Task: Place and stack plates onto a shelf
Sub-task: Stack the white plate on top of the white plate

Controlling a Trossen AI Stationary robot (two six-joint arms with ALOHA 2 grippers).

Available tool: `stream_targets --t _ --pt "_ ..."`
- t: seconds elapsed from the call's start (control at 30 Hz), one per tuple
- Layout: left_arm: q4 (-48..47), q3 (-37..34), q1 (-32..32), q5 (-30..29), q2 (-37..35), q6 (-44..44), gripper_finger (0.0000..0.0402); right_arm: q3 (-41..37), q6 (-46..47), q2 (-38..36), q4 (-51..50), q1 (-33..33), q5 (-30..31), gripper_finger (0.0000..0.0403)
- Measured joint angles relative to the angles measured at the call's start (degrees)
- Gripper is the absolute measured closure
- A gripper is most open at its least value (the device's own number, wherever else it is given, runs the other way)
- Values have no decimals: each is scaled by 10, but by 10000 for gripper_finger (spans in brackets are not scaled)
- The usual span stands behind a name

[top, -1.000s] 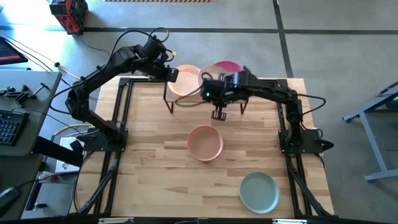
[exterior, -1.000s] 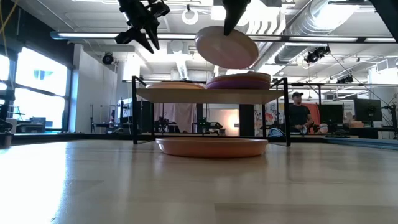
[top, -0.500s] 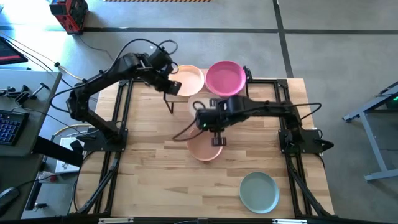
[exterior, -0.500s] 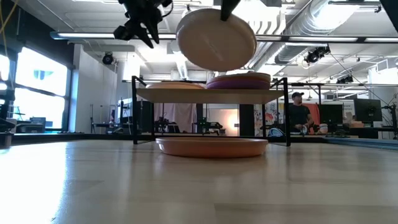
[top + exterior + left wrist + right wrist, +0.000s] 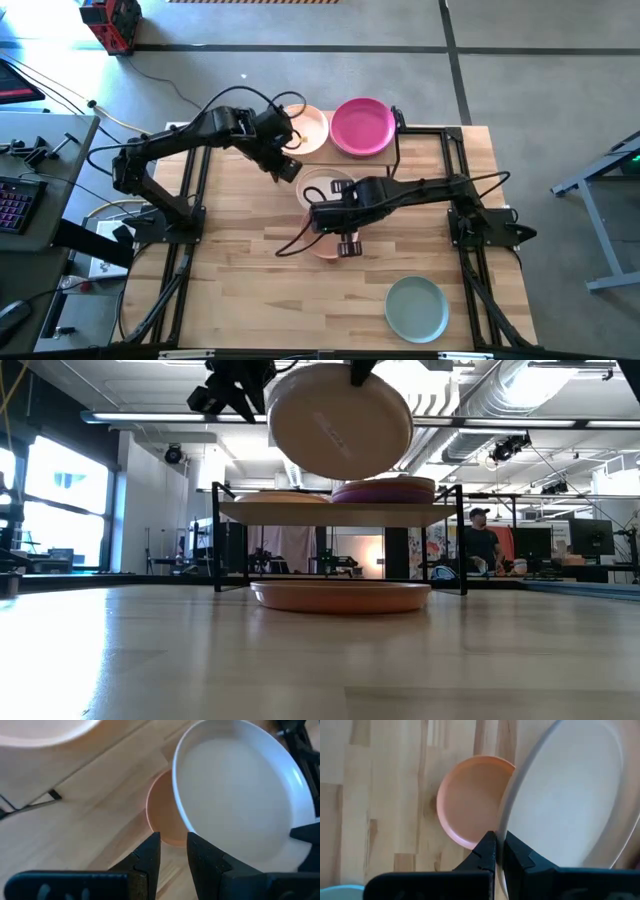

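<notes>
My right gripper (image 5: 347, 243) is shut on a pale cream plate (image 5: 320, 189), held high and tilted in front of the shelf (image 5: 340, 511); the plate's underside (image 5: 340, 420) faces the low view. My left gripper (image 5: 289, 167) is narrowly open beside this plate's left rim (image 5: 176, 780), and I cannot tell whether it touches. A tan-pink plate (image 5: 470, 800) rests by its base on the table below. The shelf carries a cream plate (image 5: 312, 127) and a magenta plate (image 5: 362, 125) on a purple one (image 5: 385, 491). A pale teal plate (image 5: 417, 308) lies near the front right. My right gripper pinches the cream plate's rim (image 5: 503, 822) between its two fingers, at the plate's raised near edge. The fingers (image 5: 362, 372) come at it from above. The plate hangs below them, steeply tilted, clear of the table and the shelf.
The shelf's black legs (image 5: 216, 540) stand at the table's far middle. Black frame rails (image 5: 195, 190) run along the table's left and right sides. A person (image 5: 482, 545) is in the room behind. Bare tabletop (image 5: 250, 290) lies at the near left.
My right gripper has carried the cream plate from above the shelf toward the table's near edge, and the plate has tipped steeper, its underside turning toward the near side. My left gripper has gone toward the near edge and a little right, toward the held plate.
</notes>
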Motion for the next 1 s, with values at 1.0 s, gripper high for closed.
stream_targets --t 1.0 --pt "10 0 -24 -4 57 -16 316 0 26 0 5 5 -26 403"
